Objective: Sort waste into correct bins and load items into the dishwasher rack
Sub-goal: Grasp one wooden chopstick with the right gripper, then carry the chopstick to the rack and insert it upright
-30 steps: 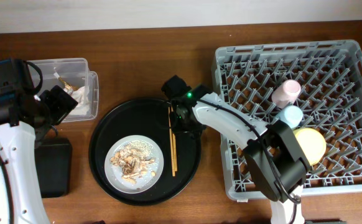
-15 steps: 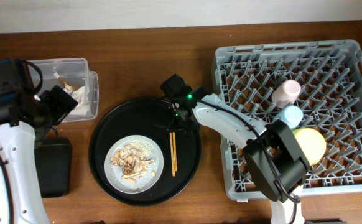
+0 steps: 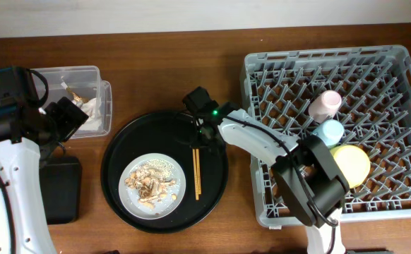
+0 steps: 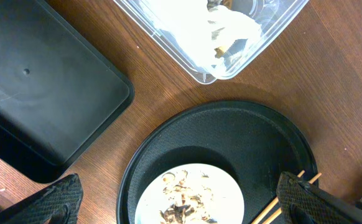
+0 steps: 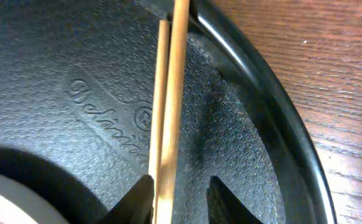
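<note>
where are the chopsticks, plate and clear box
chopsticks (image 3: 196,173), overhead view, middle of the pair
plate (image 3: 157,209), overhead view, bare near edge
clear box (image 3: 78,70), overhead view, far rim

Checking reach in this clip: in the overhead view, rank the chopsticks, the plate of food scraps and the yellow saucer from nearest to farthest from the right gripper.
1. Chopsticks, their top end at the right gripper.
2. Plate, lower left, on the round black tray.
3. Yellow saucer, far right in the dishwasher rack.
</note>
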Action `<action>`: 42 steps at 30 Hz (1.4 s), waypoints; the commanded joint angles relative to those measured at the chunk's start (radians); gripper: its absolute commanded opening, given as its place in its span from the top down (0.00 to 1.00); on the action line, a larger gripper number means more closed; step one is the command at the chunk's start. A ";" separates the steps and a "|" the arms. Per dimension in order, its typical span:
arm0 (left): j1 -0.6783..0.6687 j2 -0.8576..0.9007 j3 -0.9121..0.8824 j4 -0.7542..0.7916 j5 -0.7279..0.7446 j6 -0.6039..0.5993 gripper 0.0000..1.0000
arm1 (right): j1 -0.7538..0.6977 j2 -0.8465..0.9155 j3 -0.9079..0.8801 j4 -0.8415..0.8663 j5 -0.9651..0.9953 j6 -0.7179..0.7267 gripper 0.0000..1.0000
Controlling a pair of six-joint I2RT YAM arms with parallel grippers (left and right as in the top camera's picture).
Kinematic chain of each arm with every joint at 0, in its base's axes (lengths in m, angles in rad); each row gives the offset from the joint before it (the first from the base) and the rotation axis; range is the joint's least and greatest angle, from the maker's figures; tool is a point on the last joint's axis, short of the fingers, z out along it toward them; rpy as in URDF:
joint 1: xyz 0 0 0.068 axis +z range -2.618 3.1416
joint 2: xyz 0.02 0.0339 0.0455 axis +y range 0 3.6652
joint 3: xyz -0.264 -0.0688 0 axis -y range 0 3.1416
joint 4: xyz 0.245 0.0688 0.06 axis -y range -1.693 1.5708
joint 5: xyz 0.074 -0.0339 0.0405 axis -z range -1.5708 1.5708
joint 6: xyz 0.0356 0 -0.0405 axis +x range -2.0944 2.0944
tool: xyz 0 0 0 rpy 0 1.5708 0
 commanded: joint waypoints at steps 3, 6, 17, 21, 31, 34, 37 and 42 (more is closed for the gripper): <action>0.002 0.000 0.003 -0.002 -0.003 -0.006 0.01 | 0.008 0.014 -0.006 0.017 0.019 0.010 0.70; 0.002 0.000 0.003 -0.002 -0.003 -0.006 0.01 | 0.014 0.014 -0.006 0.020 0.020 0.010 0.71; 0.002 0.000 0.003 -0.002 -0.003 -0.006 0.01 | 0.019 0.017 -0.006 0.016 0.020 0.010 0.75; 0.002 0.000 0.003 -0.002 -0.003 -0.006 0.01 | 0.019 0.042 -0.006 0.013 0.017 0.010 0.80; 0.002 0.000 0.003 -0.002 -0.003 -0.006 0.01 | -0.010 0.042 0.053 -0.079 0.016 0.010 0.96; 0.002 0.000 0.003 -0.002 -0.003 -0.006 0.00 | -0.037 0.024 0.130 -0.181 0.016 0.010 0.96; 0.003 0.000 0.003 -0.002 -0.003 -0.006 0.00 | -0.101 -0.024 0.256 -0.343 0.021 -0.011 0.96; 0.002 0.000 0.003 -0.002 -0.003 -0.006 0.01 | -0.246 -0.051 0.490 -0.622 0.020 -0.210 0.96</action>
